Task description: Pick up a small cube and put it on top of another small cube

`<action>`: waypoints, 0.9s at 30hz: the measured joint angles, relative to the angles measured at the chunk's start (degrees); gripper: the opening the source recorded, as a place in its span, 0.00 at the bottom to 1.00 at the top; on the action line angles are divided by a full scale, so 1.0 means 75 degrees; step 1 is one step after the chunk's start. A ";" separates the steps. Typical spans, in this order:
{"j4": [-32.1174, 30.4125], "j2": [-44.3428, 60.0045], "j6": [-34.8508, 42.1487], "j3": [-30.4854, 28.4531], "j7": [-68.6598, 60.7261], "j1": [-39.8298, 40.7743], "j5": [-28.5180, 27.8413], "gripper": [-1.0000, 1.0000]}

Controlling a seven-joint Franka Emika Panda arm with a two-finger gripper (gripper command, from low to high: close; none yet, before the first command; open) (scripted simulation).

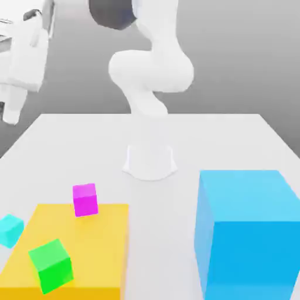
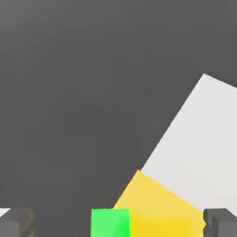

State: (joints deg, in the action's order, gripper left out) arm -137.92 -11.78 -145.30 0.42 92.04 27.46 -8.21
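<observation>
A small turquoise-cyan cube [image 1: 10, 229] rests on the white table [image 1: 176, 140] at the exterior view's left edge, just off the yellow slab [image 1: 88, 234]. A small magenta cube [image 1: 85, 199] sits at the slab's far edge. A small green cube [image 1: 51, 265] lies tilted on the slab's near part. My gripper [image 1: 10, 111] hangs high above the table's left side, well clear of all the cubes. In the hand view my gripper [image 2: 118, 227] is open, its two dark fingers [image 2: 16, 222] far apart, with the green cube [image 2: 110, 223] far below between them.
A huge sky-blue cube [image 1: 249, 231] takes up the table's near right. The arm's white base [image 1: 150, 161] stands mid-table behind the slab. The hand view shows the yellow slab [image 2: 157, 208], a corner of the white table [image 2: 199, 148] and dark floor [image 2: 83, 92] beyond its edge.
</observation>
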 joint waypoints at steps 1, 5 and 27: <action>-0.0047 0.0254 -0.0104 -0.0072 0.0318 0.0136 -0.0020 0.50; -0.0240 0.1262 -0.0534 -0.0425 0.1469 0.0723 0.0070 0.50; -0.0424 0.4551 -0.2427 -0.0564 0.2828 0.1916 0.1796 0.00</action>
State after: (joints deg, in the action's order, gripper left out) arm -141.10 22.34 -163.50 -3.81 113.25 41.83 5.25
